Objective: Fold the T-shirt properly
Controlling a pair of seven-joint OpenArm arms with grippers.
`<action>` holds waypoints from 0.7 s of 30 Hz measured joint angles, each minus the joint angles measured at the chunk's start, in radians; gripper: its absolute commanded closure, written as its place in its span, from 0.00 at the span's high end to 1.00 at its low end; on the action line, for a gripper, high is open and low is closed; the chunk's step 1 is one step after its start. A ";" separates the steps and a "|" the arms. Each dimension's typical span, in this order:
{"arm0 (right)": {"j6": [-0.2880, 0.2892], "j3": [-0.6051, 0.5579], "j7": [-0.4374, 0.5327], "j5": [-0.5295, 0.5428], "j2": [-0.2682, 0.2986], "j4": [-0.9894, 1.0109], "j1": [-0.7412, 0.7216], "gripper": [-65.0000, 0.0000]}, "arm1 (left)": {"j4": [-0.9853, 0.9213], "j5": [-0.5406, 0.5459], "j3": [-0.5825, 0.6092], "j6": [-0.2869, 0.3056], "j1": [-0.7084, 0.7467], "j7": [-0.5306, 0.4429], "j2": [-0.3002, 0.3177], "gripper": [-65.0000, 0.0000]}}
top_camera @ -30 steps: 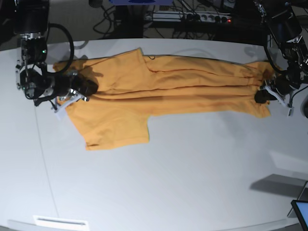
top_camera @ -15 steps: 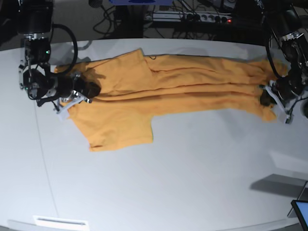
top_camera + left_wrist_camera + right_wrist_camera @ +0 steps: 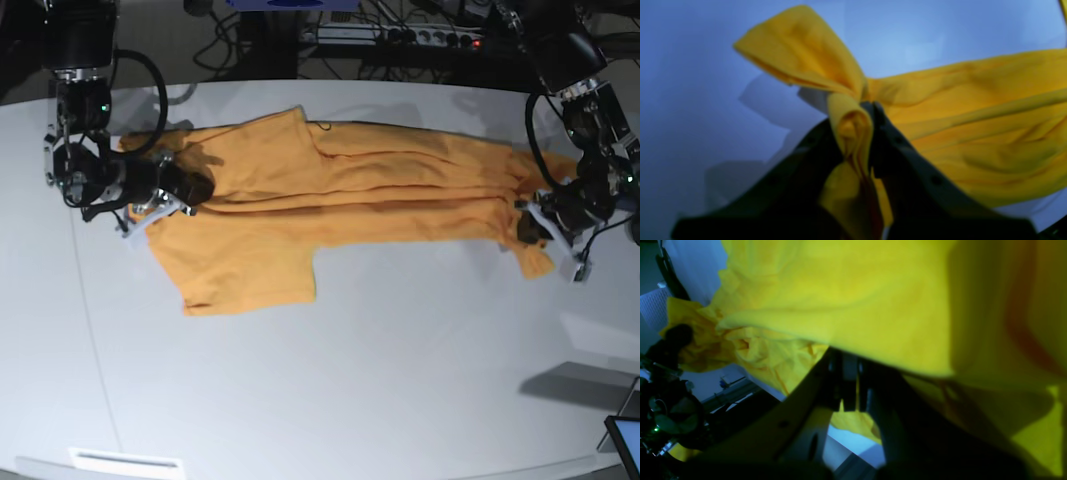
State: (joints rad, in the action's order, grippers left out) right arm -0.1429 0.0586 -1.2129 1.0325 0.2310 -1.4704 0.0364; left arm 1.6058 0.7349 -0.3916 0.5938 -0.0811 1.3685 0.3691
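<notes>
So the shirt [image 3: 340, 190] lies stretched lengthwise across the table [image 3: 380, 380], already doubled along its length, with one sleeve sticking out toward the near side. Looks like a mid-fold step with both ends pinched. Left gripper [image 3: 867, 110] is clamped on a bunched corner of the hem, jaws tight together on fabric. Right gripper [image 3: 853, 386] looks closed on cloth at the shoulder end. Next move probably needs the left gripper's end carried toward the right gripper evenly so nothing sags or twists.

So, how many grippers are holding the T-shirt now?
2. The right gripper is shut on the T-shirt at its sleeve end; the left gripper pinches the opposite end.
</notes>
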 measured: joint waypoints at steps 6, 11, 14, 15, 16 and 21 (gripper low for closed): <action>0.000 0.000 0.001 0.000 -0.002 0.000 0.000 0.00 | 0.008 0.019 0.132 -0.033 -0.071 0.001 -0.048 0.00; 0.000 0.000 0.002 0.000 -0.002 0.000 0.000 0.00 | 0.008 0.002 0.233 -0.121 -0.100 0.008 -0.090 0.00; 0.000 0.000 0.003 0.000 -0.002 0.000 0.000 0.00 | 0.008 0.017 0.295 -0.136 -0.130 0.004 -0.124 0.00; 0.000 0.000 0.003 0.000 -0.002 0.000 0.000 0.00 | 0.008 0.017 0.306 -0.150 -0.135 0.002 -0.137 0.00; 0.000 0.000 0.003 0.001 -0.002 0.000 0.000 0.00 | 0.008 0.016 0.313 -0.150 -0.141 0.003 -0.148 0.00; 0.000 0.000 0.003 0.001 -0.002 0.001 0.000 0.00 | 0.008 0.013 0.338 -0.153 -0.165 0.005 -0.193 0.00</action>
State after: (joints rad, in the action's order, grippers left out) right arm -0.1429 0.0586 -1.2098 1.0332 0.2291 -1.4696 0.0360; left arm 1.6138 0.7479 -0.0536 0.4408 -0.2459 1.3735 0.1764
